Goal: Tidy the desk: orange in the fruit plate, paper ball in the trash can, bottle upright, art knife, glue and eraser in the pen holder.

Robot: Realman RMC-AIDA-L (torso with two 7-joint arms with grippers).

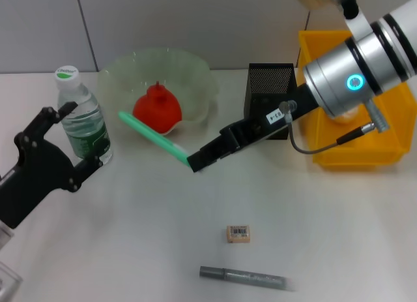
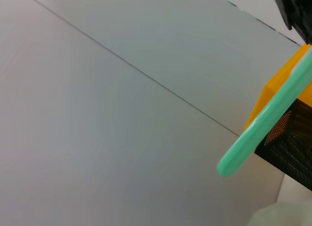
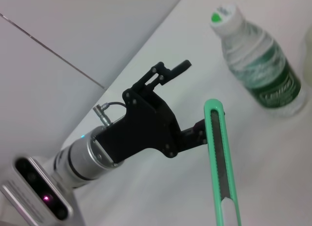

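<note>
My right hand [image 1: 195, 162] grips the green knife [image 1: 151, 137]; next I carry it to the holder [image 1: 270, 93]. Left hand [image 1: 62, 142] is open by the upright bottle [image 1: 83, 119].

Green art knife [image 1: 152, 137], red-orange orange [image 1: 157, 107], pale green fruit plate [image 1: 195, 70], yellow trash can [image 1: 315, 54], black mesh pen holder [image 1: 269, 80]

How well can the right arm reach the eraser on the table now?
Probably not yet. The right claw is shut on the green art knife, so it is not free. Otherwise the eraser lies in open table space with nothing over it.
</note>
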